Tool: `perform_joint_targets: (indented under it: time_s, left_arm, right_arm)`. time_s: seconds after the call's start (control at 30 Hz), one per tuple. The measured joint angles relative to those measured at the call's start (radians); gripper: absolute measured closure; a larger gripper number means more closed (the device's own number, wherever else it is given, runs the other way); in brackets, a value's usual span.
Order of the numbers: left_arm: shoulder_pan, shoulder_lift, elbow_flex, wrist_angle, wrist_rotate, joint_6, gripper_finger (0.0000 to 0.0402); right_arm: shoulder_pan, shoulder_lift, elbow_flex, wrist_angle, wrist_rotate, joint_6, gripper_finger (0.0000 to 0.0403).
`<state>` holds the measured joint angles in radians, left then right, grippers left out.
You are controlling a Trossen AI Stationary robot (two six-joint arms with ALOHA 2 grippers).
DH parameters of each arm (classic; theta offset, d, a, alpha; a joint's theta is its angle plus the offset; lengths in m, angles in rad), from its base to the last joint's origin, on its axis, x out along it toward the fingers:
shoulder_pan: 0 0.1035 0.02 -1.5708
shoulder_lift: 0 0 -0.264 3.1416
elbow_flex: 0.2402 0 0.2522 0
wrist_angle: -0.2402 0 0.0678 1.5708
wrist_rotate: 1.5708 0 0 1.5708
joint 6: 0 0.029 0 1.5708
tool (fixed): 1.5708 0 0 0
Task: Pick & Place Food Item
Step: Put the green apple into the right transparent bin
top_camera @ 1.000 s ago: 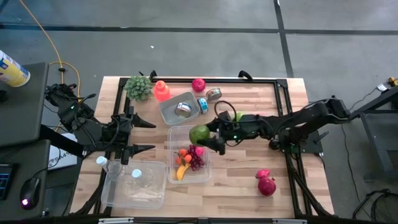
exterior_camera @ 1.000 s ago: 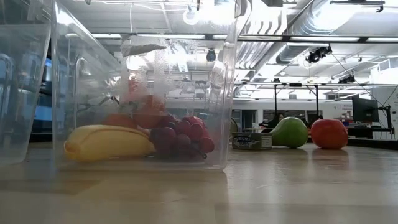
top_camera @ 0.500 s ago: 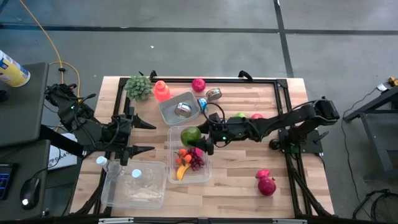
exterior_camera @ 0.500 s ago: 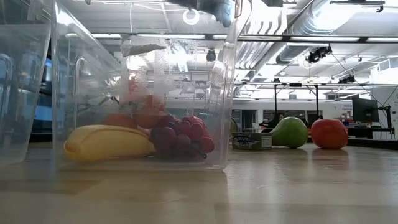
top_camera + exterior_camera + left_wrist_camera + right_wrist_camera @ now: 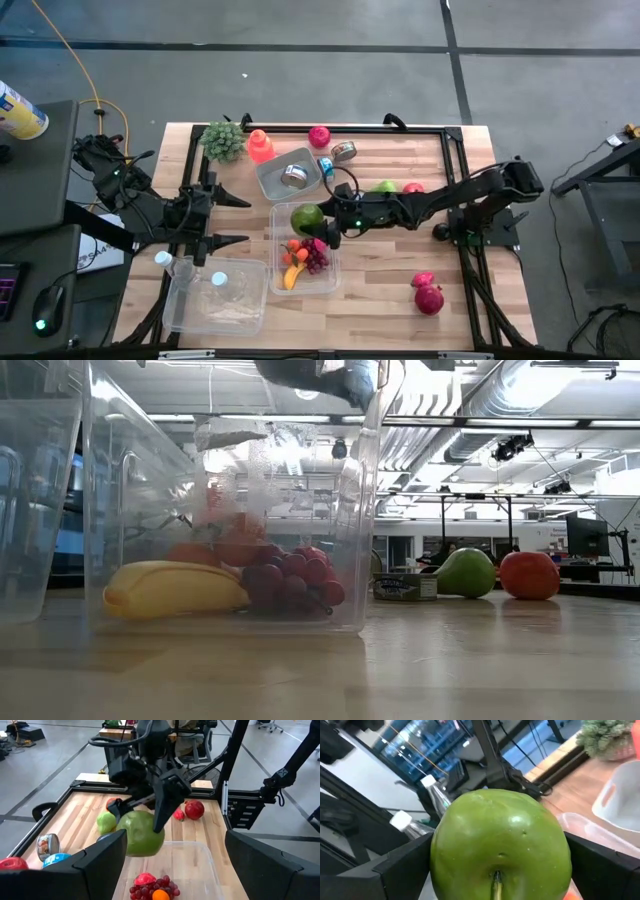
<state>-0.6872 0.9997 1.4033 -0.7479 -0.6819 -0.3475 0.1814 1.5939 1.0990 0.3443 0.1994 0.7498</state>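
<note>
Slatted wooden surface (image 5: 390,275) on grey concrete floor (image 5: 300,80): right pincer (image 5: 322,222), spread wide around green apple (image 5: 306,217), above clear fruit container (image 5: 331,283); left pincer (image 5: 238,218) open, beside container.

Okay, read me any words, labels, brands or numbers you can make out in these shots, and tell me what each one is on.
None can be read.
Yellow bottle beside the table: markings too small to read.
Tin in the grey tray: label too small.
Tin in the left wrist view: label blurred.
Can in the low view: label blurred.
Green apple between the right gripper's fingers: no label.
</note>
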Motion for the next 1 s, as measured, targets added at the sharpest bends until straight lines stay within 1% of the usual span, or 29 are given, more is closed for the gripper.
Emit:
perform_joint_targets:
  time_s: [0.07,0.13,0.2,0.4,0.47,0.53,0.6,0.67,0.73,0.8,0.87,1.0]
  left_arm:
    - [0.003,0.004,0.000,0.002,-0.001,0.002,0.0074]
    - [0.012,0.012,0.000,0.005,0.000,0.010,0.0074]
    - [0.021,0.018,0.000,0.006,0.000,0.010,0.0074]
    - [0.051,0.035,0.000,0.016,0.002,0.012,0.0074]
    - [0.071,0.044,0.000,0.043,0.002,0.055,0.0074]
    - [0.096,0.062,0.000,0.098,0.002,0.132,0.0074]
    - [0.122,0.088,0.000,0.148,0.001,0.225,0.0074]
    - [0.152,0.118,0.000,0.181,0.001,0.305,0.0074]
    - [0.188,0.155,0.000,0.180,0.001,0.350,0.0074]
    - [0.225,0.193,0.000,0.170,0.002,0.349,0.0074]
    - [0.255,0.231,0.000,0.164,0.014,0.323,0.0074]
    - [0.296,0.291,0.000,0.159,0.094,0.314,0.0074]
  right_arm:
    - [0.000,0.026,0.005,0.014,-0.011,0.023,0.0003]
    - [0.000,0.040,0.001,-0.010,-0.030,0.038,0.0003]
    - [0.000,0.068,0.004,0.014,-0.043,0.060,0.0003]
    - [0.000,0.075,0.003,0.015,-0.045,0.054,0.0003]
    - [0.000,0.075,0.003,0.014,-0.019,0.035,0.0003]
    - [-0.002,0.075,0.003,0.032,0.010,0.029,0.0003]
    - [-0.011,0.075,0.003,0.055,0.010,-0.007,0.0003]
    - [-0.015,0.075,0.003,0.080,-0.021,-0.074,0.0003]
    - [-0.015,0.075,0.003,0.121,-0.058,-0.169,0.0003]
    - [-0.011,0.074,0.013,0.126,-0.092,-0.234,0.0003]
    - [-0.009,0.074,0.028,0.109,-0.115,-0.261,0.0003]
    - [-0.012,0.074,0.060,0.047,-0.155,-0.297,0.0003]
